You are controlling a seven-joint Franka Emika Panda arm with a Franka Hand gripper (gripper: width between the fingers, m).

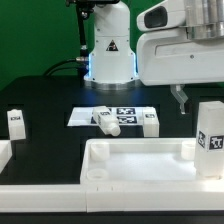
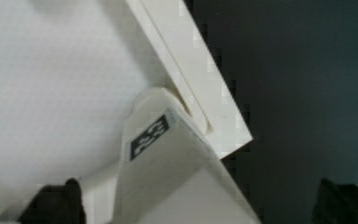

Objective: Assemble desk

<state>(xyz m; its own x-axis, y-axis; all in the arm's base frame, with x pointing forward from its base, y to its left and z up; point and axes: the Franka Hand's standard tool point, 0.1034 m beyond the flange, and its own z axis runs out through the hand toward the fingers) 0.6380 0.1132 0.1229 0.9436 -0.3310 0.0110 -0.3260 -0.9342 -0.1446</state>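
The jaws stand apart and clamp nothing; their dark fingertips (image 2: 51, 203) sit either side of an upright leg (image 1: 210, 138) in the wrist view, not touching it. That leg has its long axis vertical and its tag facing the exterior camera. It stands at the tabletop's (image 1: 135, 152) corner on the exterior view's right; whether it is seated in a socket I cannot tell.

The tabletop lies rim-up along the worktop's (image 1: 45, 100) near edge, its long axis parallel to that edge.

Beyond a narrow dark strip lies the marker board (image 1: 85, 115), mid-worktop, carrying two more legs: one lying slantwise (image 1: 105, 122), one blocky piece (image 1: 150, 122) beside it.

A fourth leg (image 1: 15, 122) lies flat near the edge on the exterior view's left, with bare worktop between it and the marker board.
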